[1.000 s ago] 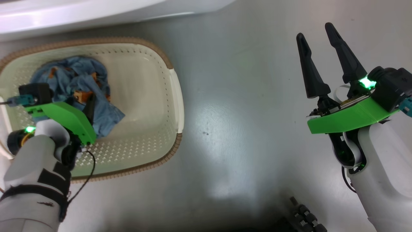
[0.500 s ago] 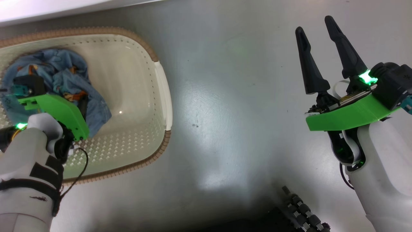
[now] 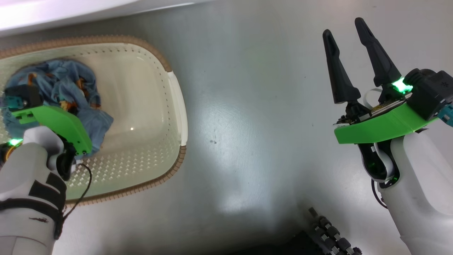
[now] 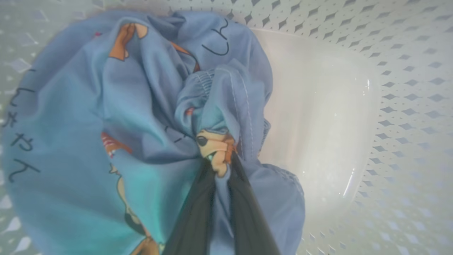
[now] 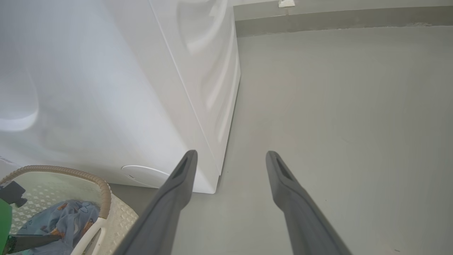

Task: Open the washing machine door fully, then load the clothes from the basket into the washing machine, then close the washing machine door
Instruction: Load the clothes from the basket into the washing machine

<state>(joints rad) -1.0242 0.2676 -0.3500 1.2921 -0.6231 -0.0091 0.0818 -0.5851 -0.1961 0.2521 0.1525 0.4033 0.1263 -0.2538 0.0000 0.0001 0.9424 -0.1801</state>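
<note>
Grey glossy floor [image 3: 254, 88] is spreading beneath both arms, and down inside the basket [image 4: 407, 88] the left gripper [image 4: 221, 170] is pinching a bunched fold of the clothes [image 4: 106, 106]. Its two dark fingers are drawn almost together, squeezing a ridge of light blue cloth and an orange-brown cartoon patch between them. Around that pinch the rest of the fabric is lying in a loose, crumpled heap, spreading ahead of and beneath the fingers. Off to one side of them the bare cream bottom of the basket is showing, and the perforated wall is rising just beyond. The cloth is looking soft, light and limp, so it will probably be draping and trailing from the fingers rather than keeping any shape. A thick gathered fold near the middle of the heap, as taken here, seems the sensible hold, since a thin edge could be slipping free. Whether the pinch is catching every piece, I cannot tell. Farther out, the right gripper [image 3: 343, 27] is hanging over the floor well apart from the basket, its fingers spread wide and carrying nothing. Ahead of it, the washing machine [image 5: 106, 88] is showing its white corner, with the basket sitting near its base.
</note>
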